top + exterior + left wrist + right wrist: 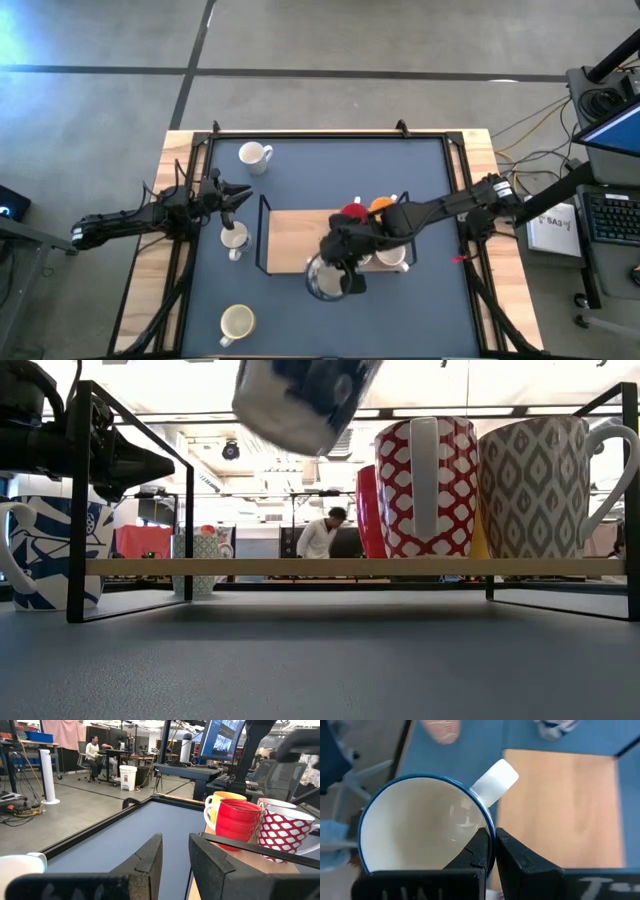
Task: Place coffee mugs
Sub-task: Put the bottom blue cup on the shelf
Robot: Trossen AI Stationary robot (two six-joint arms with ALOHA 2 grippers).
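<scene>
From above: right gripper [335, 272] over the near edge of the wooden shelf [295, 240], carrying a blue-patterned mug [325, 280], likely bound for the free boards beside the red mug [352, 212]. Left gripper [238, 194] parked near a loose mug [234, 238].

At table height: carried mug aloft, tilted, above the shelf.

Left wrist: fingers [150, 860] slightly parted, empty.

Right wrist: fingers [479, 851] pinched on the rim for a firm carry.

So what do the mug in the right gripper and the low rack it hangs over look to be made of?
The mug pinched by the right gripper looks like glazed ceramic: a glossy cream inside with a highlight and a blue rim. The rack's shelf looks like pale unfinished wood, with visible grain, carried in a thin black frame, probably painted metal.
</scene>
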